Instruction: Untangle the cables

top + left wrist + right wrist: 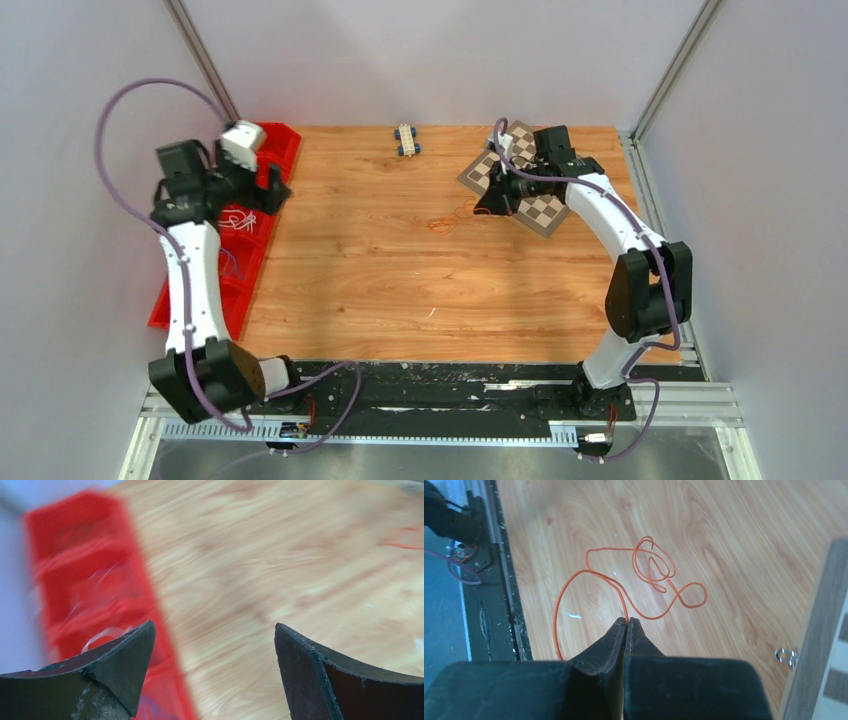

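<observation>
A thin orange cable (655, 570) lies in loose loops on the wooden table; it also shows in the top view (445, 222). My right gripper (627, 619) is shut on one strand of it, well above the table, just left of the checkerboard (487, 205). Thin white wires (240, 220) and a purple one (230, 262) lie in the red bin (262, 250). My left gripper (214, 625) is open and empty, over the bin's right edge (274, 190). The left wrist view is blurred; white wires (100, 634) show in the bin (65, 570).
A checkerboard mat (535, 205) lies at the back right, its edge in the right wrist view (824, 630). A small blue and beige block (407, 139) sits at the back middle. A small metal clip (786, 655) lies by the mat.
</observation>
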